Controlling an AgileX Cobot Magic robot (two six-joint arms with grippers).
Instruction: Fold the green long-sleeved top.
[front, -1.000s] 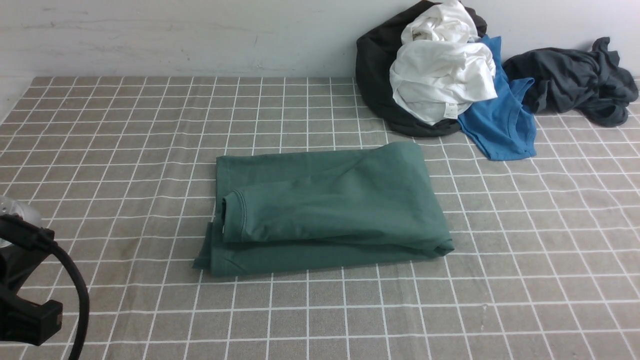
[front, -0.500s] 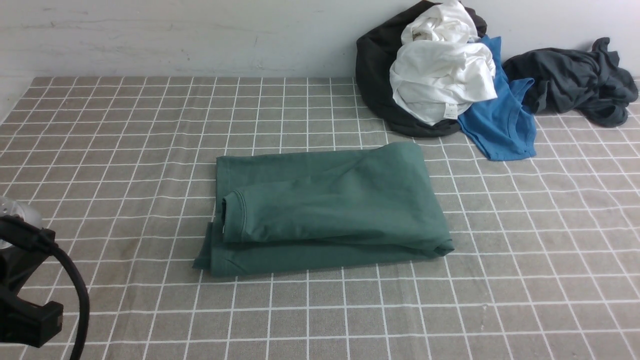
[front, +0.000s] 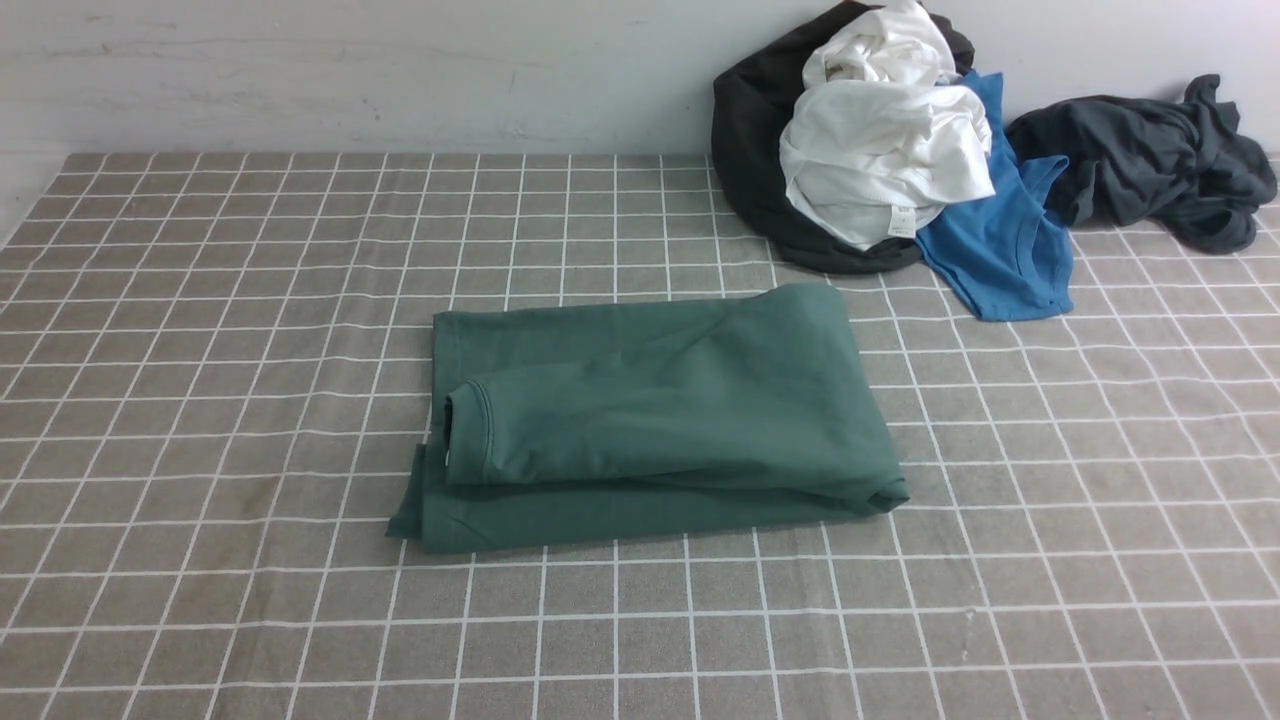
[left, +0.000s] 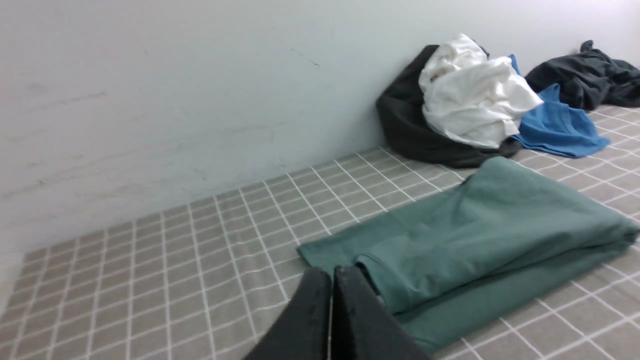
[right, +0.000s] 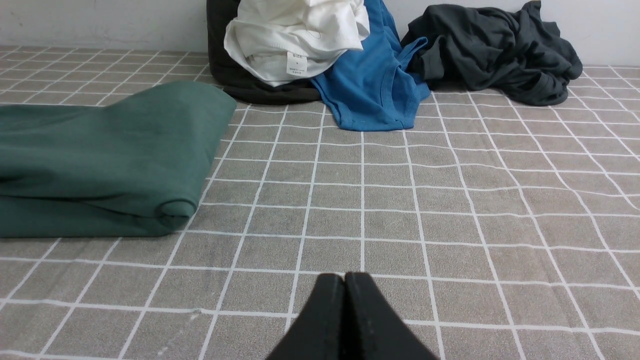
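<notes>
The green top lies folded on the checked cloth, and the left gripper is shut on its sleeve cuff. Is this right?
Not quite. The green top does lie folded on the checked cloth, but the left gripper is shut on nothing: the left wrist view shows its closed jaws apart from the cuff.

The green long-sleeved top (front: 650, 410) is soft, matt jersey cloth with stitched hems. The surface (front: 1050, 520) wears a coarse, matt woven cloth, taupe with a white grid. Both the left claw (left: 331, 280) and right claw (right: 344, 282) look like dull black plastic.
</notes>
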